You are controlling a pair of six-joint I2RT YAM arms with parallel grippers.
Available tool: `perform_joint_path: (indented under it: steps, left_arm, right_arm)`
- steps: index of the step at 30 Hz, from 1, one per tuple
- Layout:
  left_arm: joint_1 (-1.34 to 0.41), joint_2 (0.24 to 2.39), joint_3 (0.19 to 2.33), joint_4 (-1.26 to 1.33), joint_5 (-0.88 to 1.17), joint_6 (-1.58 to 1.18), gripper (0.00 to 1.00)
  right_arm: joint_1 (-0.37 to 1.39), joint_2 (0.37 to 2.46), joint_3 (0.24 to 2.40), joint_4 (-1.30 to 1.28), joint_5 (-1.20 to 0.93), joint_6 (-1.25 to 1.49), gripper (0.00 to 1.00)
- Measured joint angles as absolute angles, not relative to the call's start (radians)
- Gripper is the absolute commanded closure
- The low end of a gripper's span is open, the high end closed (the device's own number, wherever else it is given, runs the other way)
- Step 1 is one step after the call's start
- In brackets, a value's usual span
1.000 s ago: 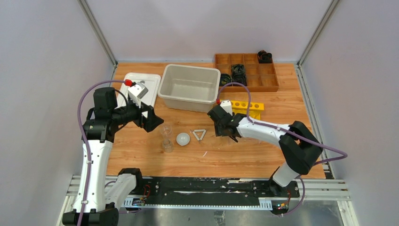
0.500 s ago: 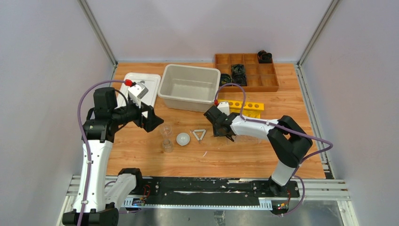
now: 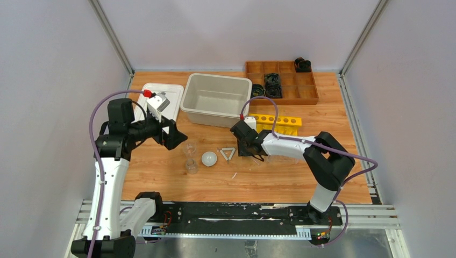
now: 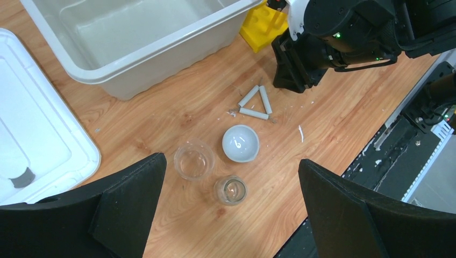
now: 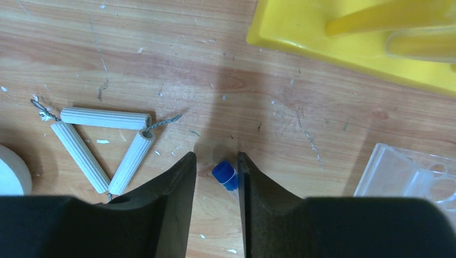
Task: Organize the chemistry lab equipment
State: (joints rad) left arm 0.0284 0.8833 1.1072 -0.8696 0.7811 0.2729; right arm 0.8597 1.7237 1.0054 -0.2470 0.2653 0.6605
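1. While the left gripper (image 3: 172, 137) hangs above the table with its fingers spread wide and empty, two small glass beakers (image 4: 193, 161) stand upright below it, with the white dish (image 4: 240, 143) just beside them.
2. The right gripper (image 5: 216, 156) sits low over the wood, its fingers close around a blue-capped tube (image 5: 225, 176). One finger touches the cap and the other shows a gap, so it isn't clamped.
3. The white triangle frame (image 5: 105, 117) lies flat between that gripper and the dish.
4. A yellow rack (image 5: 344, 37) sits just beyond.

Two black-and-white arms (image 3: 110, 180) carry looping purple cables (image 3: 91, 129) with red tips (image 3: 145, 94).
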Motion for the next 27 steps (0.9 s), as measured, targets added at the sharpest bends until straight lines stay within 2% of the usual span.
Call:
perform_joint_path:
  steps: [11,19,27]
  left_arm:
    - [0.028,0.876,1.131,-0.87,0.782,0.261,0.0]
    - [0.028,0.862,1.132,-0.87,0.781,0.257,0.0]
    - [0.028,0.854,1.132,-0.87,0.783,0.238,0.0]
  right_arm:
    - [0.86,1.74,1.019,-0.229,0.252,0.656,0.99]
    - [0.862,1.718,1.019,-0.24,0.242,0.642,1.0]
    - [0.9,1.52,1.073,-0.263,0.257,0.614,1.0]
